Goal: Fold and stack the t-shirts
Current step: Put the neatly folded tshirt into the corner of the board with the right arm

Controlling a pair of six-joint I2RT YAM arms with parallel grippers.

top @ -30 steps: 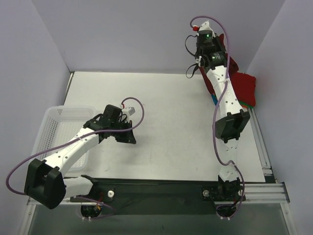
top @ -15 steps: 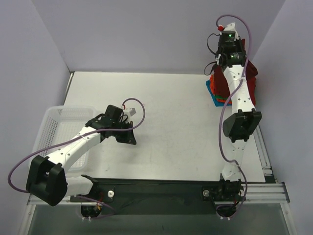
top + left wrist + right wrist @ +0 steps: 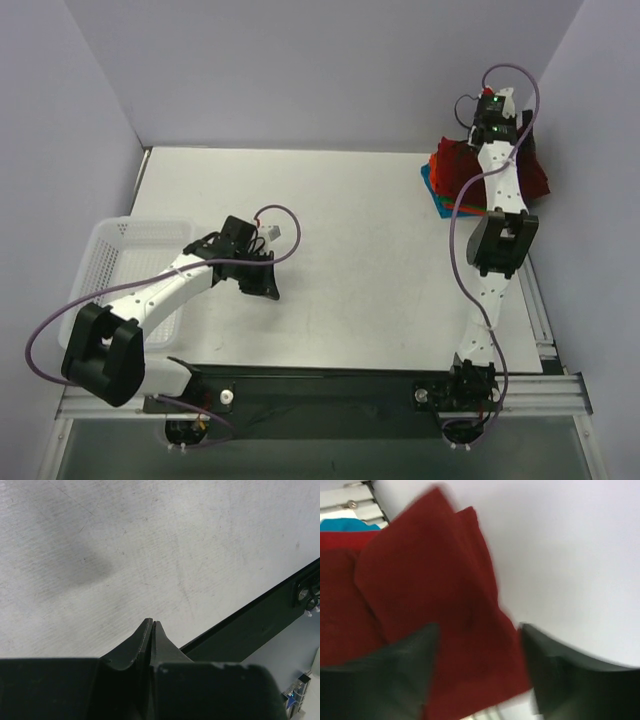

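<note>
Maroon t-shirt (image 3: 530, 180) on top of the stack (image 3: 452, 185) at the far right corner of the table (image 3: 360, 230), close to the right wall. Folded into a rough rectangle, dark and matte. One flap doubled over near the corner in the right wrist view, so not fully flat; looks soft and limp. Overhanging the pile toward the right side. Below it a bright red t-shirt (image 3: 455, 162), then a blue t-shirt (image 3: 430, 186) showing only as a thin edge on the left of the pile. Possibly an orange or green layer under there too; too thin a sliver to call.

Right gripper (image 3: 477, 630) directly above the maroon top layer, arm stretched long across the table to reach the corner. Fingers (image 3: 385, 675) spread apart with cloth showing in the gap. Apparently nothing pinched, though motion blur leaves contact unclear. Judged as the drop-off step: top shirt laid on the pile, jaws parted to let it lie. Placement likely chosen to keep every folded piece in one corner, out of the working area.

Left gripper (image 3: 151, 627) low over bare table, left of centre, well apart from the stack. Fingers (image 3: 140, 640) clenched together, nothing between them. Parked there, probably to stay clear of the right arm's reach.

White mesh basket (image 3: 105, 245) at the left edge, beside the left arm; contents not visible from above.

Risk: overhanging maroon edge sliding off toward the wall if nudged on the way out.
</note>
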